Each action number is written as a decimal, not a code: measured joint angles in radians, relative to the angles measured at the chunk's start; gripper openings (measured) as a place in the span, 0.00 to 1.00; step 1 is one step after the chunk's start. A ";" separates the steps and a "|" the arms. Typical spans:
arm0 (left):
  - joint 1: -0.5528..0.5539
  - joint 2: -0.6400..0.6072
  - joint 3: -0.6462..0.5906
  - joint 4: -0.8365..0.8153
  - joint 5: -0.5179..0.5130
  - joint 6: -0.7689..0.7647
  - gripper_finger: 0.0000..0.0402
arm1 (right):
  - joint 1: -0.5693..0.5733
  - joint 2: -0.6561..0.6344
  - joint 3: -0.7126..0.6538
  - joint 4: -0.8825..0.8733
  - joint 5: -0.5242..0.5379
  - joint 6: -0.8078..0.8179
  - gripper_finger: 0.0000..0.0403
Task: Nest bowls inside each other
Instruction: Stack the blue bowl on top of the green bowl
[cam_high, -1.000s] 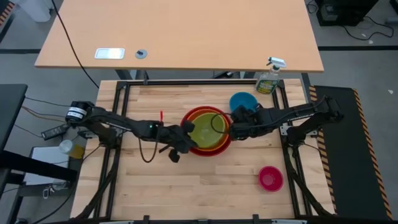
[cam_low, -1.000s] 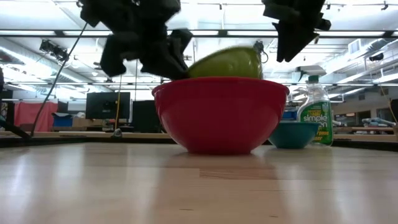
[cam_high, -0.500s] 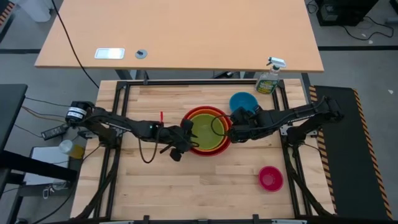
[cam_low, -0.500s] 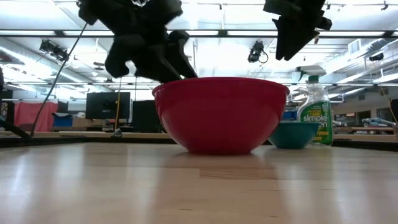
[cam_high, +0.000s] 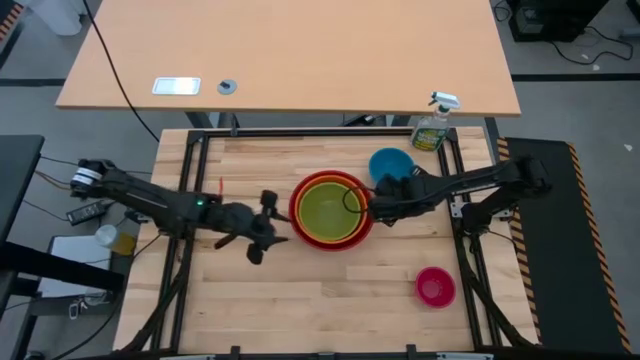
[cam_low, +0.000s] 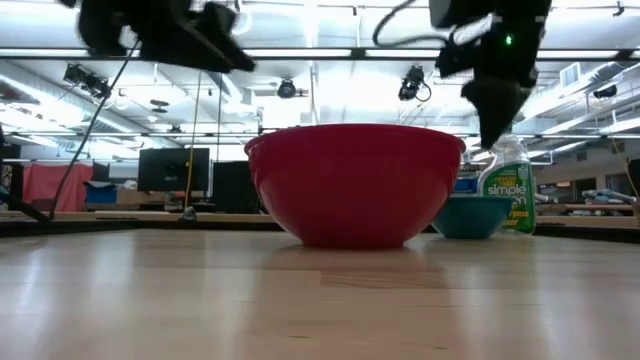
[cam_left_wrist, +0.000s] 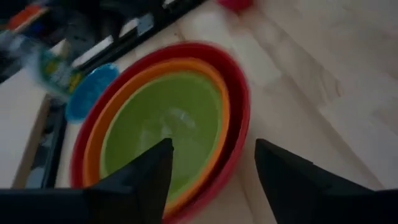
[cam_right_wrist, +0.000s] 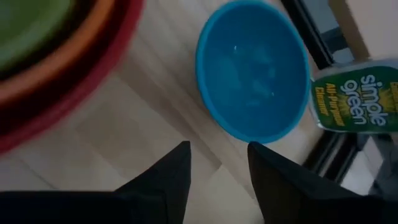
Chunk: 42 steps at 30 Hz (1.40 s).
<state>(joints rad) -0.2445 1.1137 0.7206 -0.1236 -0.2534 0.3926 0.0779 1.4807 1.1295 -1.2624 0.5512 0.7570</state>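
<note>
The red bowl (cam_high: 331, 240) stands on its base mid-table with the orange bowl (cam_high: 303, 222) and the yellow-green bowl (cam_high: 330, 211) nested level inside it. The blue bowl (cam_high: 390, 162) stands behind it to the right, and the pink bowl (cam_high: 435, 287) sits near the front right. My left gripper (cam_left_wrist: 211, 163) hovers open, left of the red bowl (cam_left_wrist: 241, 118) and clear of it. My right gripper (cam_right_wrist: 217, 158) hangs open over bare wood between the red bowl (cam_right_wrist: 93, 81) and the blue bowl (cam_right_wrist: 252, 74).
A green spray bottle (cam_high: 432, 127) stands at the far right corner, just behind the blue bowl. Bare wood lies across the table's near half and its left side. Black frame rails (cam_high: 190, 170) run along the table's sides.
My left gripper has let go of the yellow-green bowl, which was tilted over the stack and now sits level inside the orange one. That gripper has then drawn back toward the table's left edge and risen. My right gripper has sunk lower beside the red bowl and rolled.
</note>
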 joint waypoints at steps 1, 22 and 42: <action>-0.008 -0.034 -0.023 0.001 -0.021 -0.011 0.56 | -0.010 0.000 -0.020 0.027 -0.004 -0.028 0.42; -0.071 -0.324 -0.126 -0.070 -0.041 -0.199 0.48 | -0.252 0.069 -0.213 0.347 -0.017 -0.559 0.65; -0.080 -0.323 -0.126 -0.079 -0.041 -0.200 0.48 | -0.273 0.073 -0.265 0.396 -0.069 -0.564 0.06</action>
<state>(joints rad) -0.3241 0.7910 0.5945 -0.2027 -0.2939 0.1928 -0.1949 1.5536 0.8644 -0.8665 0.4817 0.1927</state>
